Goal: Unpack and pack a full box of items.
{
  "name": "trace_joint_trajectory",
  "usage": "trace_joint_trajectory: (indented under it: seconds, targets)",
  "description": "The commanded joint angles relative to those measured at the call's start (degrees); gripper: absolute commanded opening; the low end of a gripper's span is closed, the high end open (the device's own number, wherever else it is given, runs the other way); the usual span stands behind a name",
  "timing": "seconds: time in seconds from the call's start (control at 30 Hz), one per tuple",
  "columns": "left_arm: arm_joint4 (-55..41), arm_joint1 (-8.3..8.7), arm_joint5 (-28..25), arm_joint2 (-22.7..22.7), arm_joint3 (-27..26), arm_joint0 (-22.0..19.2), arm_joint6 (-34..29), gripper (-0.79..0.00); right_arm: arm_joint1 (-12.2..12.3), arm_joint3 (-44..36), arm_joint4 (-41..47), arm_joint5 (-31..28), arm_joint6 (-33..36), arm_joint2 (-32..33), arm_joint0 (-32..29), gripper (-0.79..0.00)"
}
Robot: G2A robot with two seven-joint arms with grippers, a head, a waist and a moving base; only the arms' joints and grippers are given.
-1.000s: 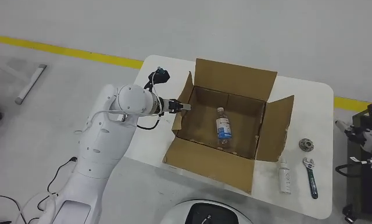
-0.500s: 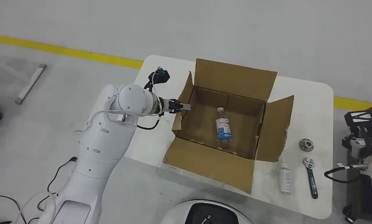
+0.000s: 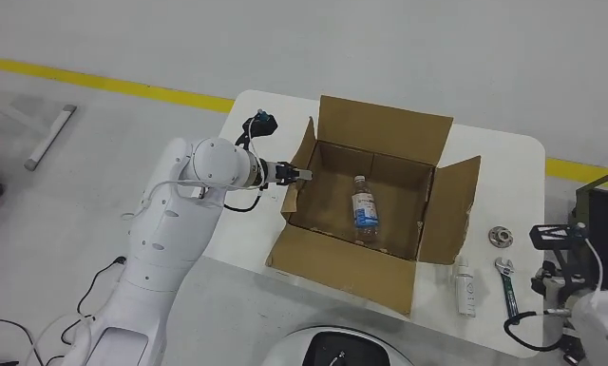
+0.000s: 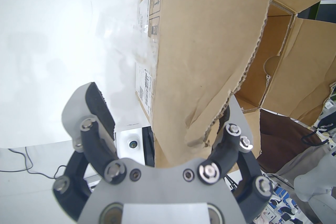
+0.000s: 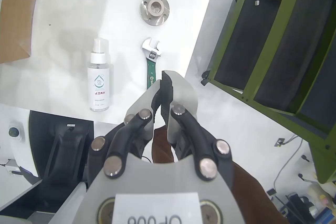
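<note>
Right end effector shifted beside table, box holding one bottle

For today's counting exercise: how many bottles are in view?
2. One clear bottle lies inside the cardboard box; a spray bottle lies on the table beside the wrench. Box walls may hide others.

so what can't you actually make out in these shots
- Top view: the box's near wall hides the floor strip behind it. A bottle lies inside; anything else there is unseen.
- Left wrist view: the flap covers part of one finger of the left gripper, so pad contact cannot be told.
- Right wrist view: the right gripper hides the wrench's handle end.
</note>
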Motion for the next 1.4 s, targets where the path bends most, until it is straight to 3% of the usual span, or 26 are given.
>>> trace_joint_trajectory:
  seconds: [0.0, 0.2, 0.47, 0.5, 0.53, 0.6, 0.67, 0.7, 0.83, 0.97, 1.13, 1.23, 1.27, 1.37]
  targets:
    - [0.0, 0.0, 0.0, 0.0, 0.0, 0.0, 0.0, 0.0, 0.0, 0.0, -0.01, -0.01, 0.0, 0.0, 0.0, -0.785]
    - [0.0, 0.0, 0.0, 0.0, 0.0, 0.0, 0.0, 0.0, -0.2, 1.87, 2.59, -2.36, -1.29, -4.04, -0.41, -0.785]
    - [0.0, 0.0, 0.0, 0.0, 0.0, 0.0, 0.0, 0.0, -1.12, 6.11, 2.82, 8.3, -1.26, -11.76, 1.39, -0.785]
    - [0.0, 0.0, 0.0, 0.0, 0.0, 0.0, 0.0, 0.0, -1.16, 6.75, 2.93, 8.32, -1.35, -12.43, 2.04, -0.745]
    - [0.0, 0.0, 0.0, 0.0, 0.0, 0.0, 0.0, 0.0, -1.16, 7.35, 2.74, 7.8, -1.32, -13.26, 2.64, -0.526]
    - [0.0, 0.0, 0.0, 0.0, 0.0, 0.0, 0.0, 0.0, -1.22, 8.43, 2.64, 7.76, -1.43, -14.48, 3.94, -0.486]
    - [0.0, 0.0, 0.0, 0.0, 0.0, 0.0, 0.0, 0.0, -1.29, 9.4, 2.65, 7.8, -1.32, -15.71, 5.02, -0.397]
    - [0.0, 0.0, 0.0, 0.0, 0.0, 0.0, 0.0, 0.0, -1.37, 9.95, 3.58, 7.95, -1.09, -16.26, 5.59, -0.268]
    - [0.0, 0.0, 0.0, 0.0, 0.0, 0.0, 0.0, 0.0, -1.57, 12.09, 4.41, 8.48, -1.32, -17.68, 7.07, -0.234]
    - [0.0, 0.0, 0.0, 0.0, 0.0, 0.0, 0.0, 0.0, -1.76, 14.28, 4.73, 8.76, -2.0, -18.79, 7.88, -0.046]
    - [0.0, 0.0, 0.0, 0.0, 0.0, 0.0, 0.0, 0.0, -2.03, 16.58, 5.24, 8.75, -2.88, -20.75, 8.8, -0.052]
    - [0.0, 0.0, 0.0, 0.0, 0.0, 0.0, 0.0, 0.0, -2.18, 17.35, 5.32, 8.72, -3.18, -21.88, 9.23, -0.163]
    - [0.0, 0.0, 0.0, 0.0, 0.0, 0.0, 0.0, 0.0, -2.21, 17.45, 5.25, 8.74, -3.24, -22.14, 9.34, -0.274]
    - [0.0, 0.0, 0.0, 0.0, 0.0, 0.0, 0.0, 0.0, -2.3, 17.67, 5.14, 8.64, -3.27, -22.65, 9.64, -0.394]
